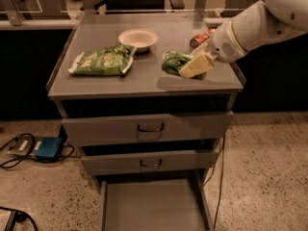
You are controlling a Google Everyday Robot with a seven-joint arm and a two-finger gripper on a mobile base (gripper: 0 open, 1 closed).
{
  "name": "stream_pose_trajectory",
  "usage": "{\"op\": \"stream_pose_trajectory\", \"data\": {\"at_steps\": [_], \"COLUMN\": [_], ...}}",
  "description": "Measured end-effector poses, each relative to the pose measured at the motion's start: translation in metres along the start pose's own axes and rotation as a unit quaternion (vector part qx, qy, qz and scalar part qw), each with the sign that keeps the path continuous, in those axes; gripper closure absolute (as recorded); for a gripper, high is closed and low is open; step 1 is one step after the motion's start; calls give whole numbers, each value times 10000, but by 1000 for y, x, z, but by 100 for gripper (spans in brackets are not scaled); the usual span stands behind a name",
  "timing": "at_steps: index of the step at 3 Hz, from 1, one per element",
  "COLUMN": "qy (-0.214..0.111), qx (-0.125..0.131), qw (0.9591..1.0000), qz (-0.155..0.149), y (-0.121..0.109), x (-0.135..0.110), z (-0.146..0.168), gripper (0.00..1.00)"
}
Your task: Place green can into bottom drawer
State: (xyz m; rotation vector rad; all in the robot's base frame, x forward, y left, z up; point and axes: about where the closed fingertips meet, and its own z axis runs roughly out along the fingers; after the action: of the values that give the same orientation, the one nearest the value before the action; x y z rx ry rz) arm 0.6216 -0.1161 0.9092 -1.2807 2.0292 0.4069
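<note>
One step of two looks done from where I sit: the green can (172, 61) is in the grasp and, going by the shadow lying on the bench (144, 78) beneath it, it is up off the surface. It hangs over the right half of the bench, near the front edge and short of the front right corner.

The gripper (188, 69) comes in from the right edge. One pale finger (198, 64) lies across the can's near side, while the other is hidden behind it. I read the jaws as closed down to the width of the can and pinching it, with nothing else in contact.

Just behind, by the right edge, the red can (202, 36) is lying apart from the grasp. The bowl (138, 37) sits toward the back edge near the middle. The bag (101, 61) lies flat on the left half.

Down below, the bottom drawer (154, 206) is pulled out with its grey floor showing, and the two upper drawers (149, 126) are pushed in. So the pick is done, I judge. What remains is the carry out past the front edge, the descent to the drawer and the release.
</note>
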Motion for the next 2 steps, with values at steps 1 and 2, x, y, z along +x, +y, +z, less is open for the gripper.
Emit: {"op": "stream_pose_trajectory", "data": {"at_steps": [1,2], "qy": [32,109], "qx": [3,-90], "qw": [9997,9994], "qz": [245,331], "y": [35,44], "x": [32,46], "z": [-9,-2], "gripper": [100,100]}}
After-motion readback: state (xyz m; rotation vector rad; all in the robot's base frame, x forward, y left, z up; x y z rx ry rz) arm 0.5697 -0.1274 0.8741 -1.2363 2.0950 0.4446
